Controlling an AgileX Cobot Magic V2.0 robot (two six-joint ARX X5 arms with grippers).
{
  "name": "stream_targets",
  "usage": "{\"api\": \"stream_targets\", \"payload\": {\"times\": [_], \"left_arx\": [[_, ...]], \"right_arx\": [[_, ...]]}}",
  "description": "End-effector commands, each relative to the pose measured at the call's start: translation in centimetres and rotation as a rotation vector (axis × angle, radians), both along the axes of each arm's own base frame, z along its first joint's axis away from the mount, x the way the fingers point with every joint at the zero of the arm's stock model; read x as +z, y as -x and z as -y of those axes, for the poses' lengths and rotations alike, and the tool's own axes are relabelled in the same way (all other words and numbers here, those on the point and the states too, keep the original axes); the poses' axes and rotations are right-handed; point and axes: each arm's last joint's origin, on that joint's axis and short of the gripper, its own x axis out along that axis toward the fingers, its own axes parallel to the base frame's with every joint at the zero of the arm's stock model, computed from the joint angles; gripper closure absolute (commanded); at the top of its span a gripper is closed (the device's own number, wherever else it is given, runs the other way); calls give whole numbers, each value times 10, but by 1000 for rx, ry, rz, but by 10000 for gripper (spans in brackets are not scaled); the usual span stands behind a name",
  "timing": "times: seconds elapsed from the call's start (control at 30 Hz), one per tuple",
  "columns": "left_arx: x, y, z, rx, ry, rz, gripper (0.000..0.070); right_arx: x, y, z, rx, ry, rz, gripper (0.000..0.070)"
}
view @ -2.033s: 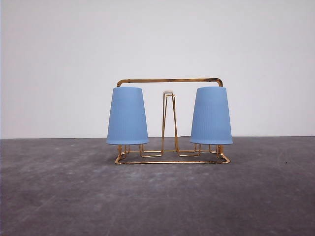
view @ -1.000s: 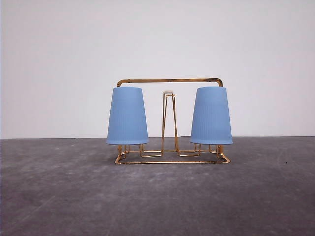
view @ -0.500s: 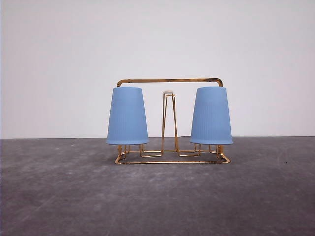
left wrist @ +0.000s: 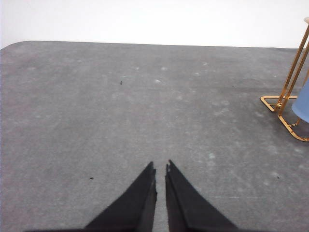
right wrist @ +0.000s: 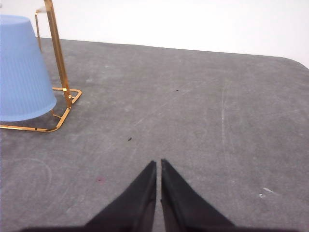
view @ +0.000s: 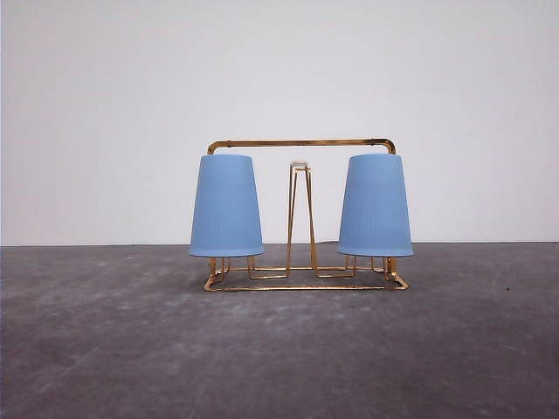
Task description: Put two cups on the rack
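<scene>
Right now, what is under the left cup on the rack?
Below the left cup's rim, thin gold wires of the rack run down to its flat base. The prong inside the inverted cup is covered, so how it seats cannot be seen.

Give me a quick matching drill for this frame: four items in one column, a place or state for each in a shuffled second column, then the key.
Items:
1. left cup
2. right cup
3. middle prong
4. left gripper

States:
A. bare, nothing hung on it
B. upside down on the rack's right end
C. shut, above bare table
D. upside down on the rack's left end

Pairs: 1-D, 2-B, 3-A, 4-C
</scene>
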Motion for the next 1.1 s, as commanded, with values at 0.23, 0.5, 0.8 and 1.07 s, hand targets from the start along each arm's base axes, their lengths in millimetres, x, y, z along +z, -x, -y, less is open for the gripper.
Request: {"api": "stream_targets", "payload": {"times": [0.23, 0.5, 0.8, 1.07], "left_arx": [[-5, -1, 0, 0, 7, -20, 684], [-5, -1, 0, 0, 7, -20, 684], [-5, -1, 0, 0, 7, -20, 684], [-5, -1, 0, 0, 7, -19, 684]], "right_arx": [[0, 0, 0, 0, 0, 6, 685], [0, 0, 0, 0, 0, 6, 685], [0, 0, 0, 0, 0, 6, 685], [0, 0, 0, 0, 0, 6, 685]]}}
